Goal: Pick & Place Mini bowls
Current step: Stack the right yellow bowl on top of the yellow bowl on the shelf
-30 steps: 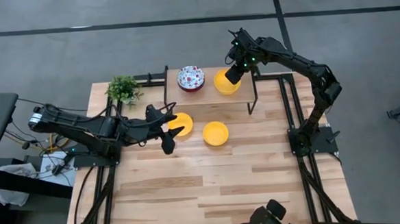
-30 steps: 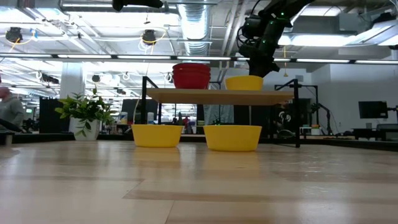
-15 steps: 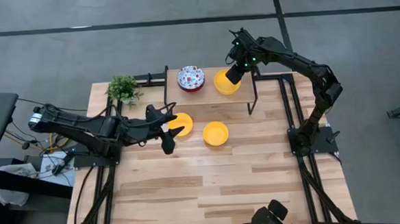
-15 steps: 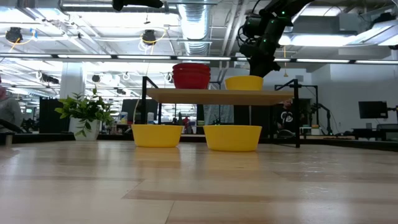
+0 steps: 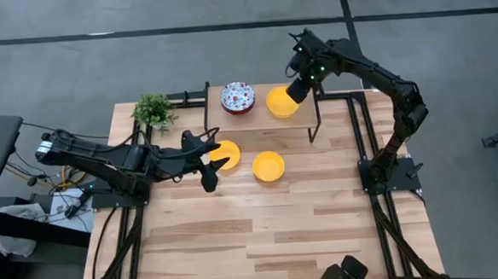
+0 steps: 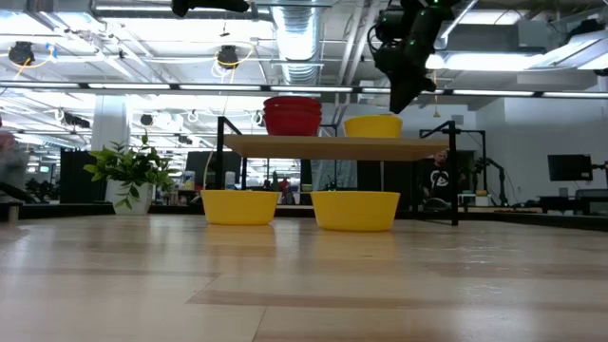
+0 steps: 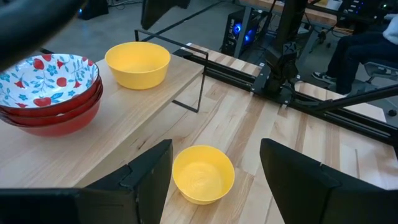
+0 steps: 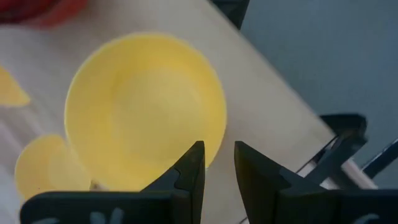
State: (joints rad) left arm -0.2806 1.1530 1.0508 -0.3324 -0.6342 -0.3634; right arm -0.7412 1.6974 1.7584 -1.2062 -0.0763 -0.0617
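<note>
A wooden shelf (image 5: 261, 120) on black legs stands at the table's far side. On it sit a stack of three floral mini bowls (image 5: 237, 97) with red outsides (image 6: 292, 116) and one yellow mini bowl (image 5: 281, 103). Two more yellow mini bowls rest on the table, one on the left (image 5: 227, 154) and one on the right (image 5: 268, 166). My right gripper (image 8: 219, 163) hangs above the shelf bowl's right rim (image 6: 372, 125), its fingers a little apart, with nothing between them. My left gripper (image 5: 212, 161) hovers open, high over the left table bowl.
A small green plant (image 5: 154, 111) stands at the table's far left corner. The shelf's black legs (image 5: 313, 127) and the table's frame rails (image 7: 249, 74) border the bowls. Bare wood stretches across the table's near half (image 5: 262, 233).
My right gripper has risen from the rim of the yellow bowl on the shelf and drifted slightly toward the table's right edge. The bowl has stayed in place on the shelf.
</note>
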